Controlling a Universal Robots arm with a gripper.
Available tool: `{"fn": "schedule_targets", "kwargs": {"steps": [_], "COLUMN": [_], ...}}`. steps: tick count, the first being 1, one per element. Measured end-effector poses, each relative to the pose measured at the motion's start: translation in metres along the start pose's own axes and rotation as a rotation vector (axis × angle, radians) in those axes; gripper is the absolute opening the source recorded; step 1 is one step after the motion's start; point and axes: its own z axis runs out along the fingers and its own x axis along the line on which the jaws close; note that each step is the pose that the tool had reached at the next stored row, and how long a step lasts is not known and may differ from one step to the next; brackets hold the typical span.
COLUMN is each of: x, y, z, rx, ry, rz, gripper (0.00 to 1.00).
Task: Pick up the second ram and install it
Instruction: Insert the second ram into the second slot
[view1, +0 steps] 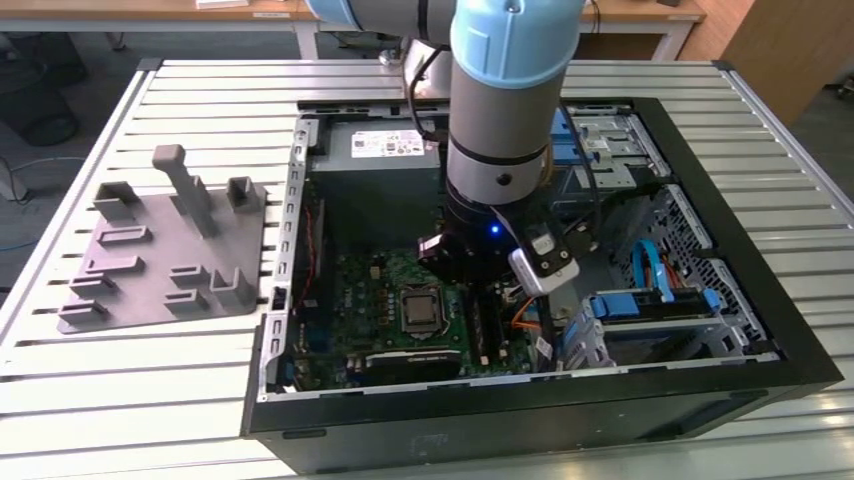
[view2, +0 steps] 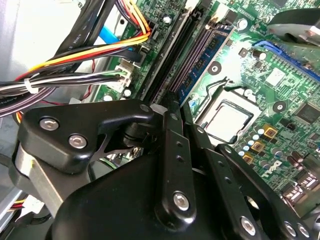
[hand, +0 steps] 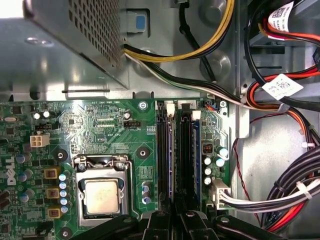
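The exterior view looked steeply down from high above onto the slatted worktop (view1: 160, 400), taking in the whole open computer case (view1: 747, 330) at centre, the grey tray (view1: 160, 250) at 9 o'clock and the arm (view1: 514, 100) entering from 12 o'clock. Both wrist views sat close inside the case, facing the green motherboard (hand: 100, 130) (view2: 280, 125). They shared the processor socket (hand: 101, 192) (view2: 227, 117) and memory slots (hand: 177, 150) (view2: 192, 55).
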Motion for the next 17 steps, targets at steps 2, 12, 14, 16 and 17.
{"fn": "schedule_targets", "kwargs": {"steps": [2,12,14,16,17], "x": [0.0,0.0003,0.0003,0.0002,0.0002], "y": [0.0005,0.003,0.0031,0.0031,0.0031], "z": [0.0006,0.0043,0.0044,0.0045,0.0045], "rx": [0.0003,0.0023,0.0021,0.002,0.002], "ry": [0.0,0.0,0.0,-0.0001,-0.0001], "rz": [0.0,0.0,0.0,0.0,0.0], "gripper": [0.14,0.14,0.14,0.14,0.14]}}
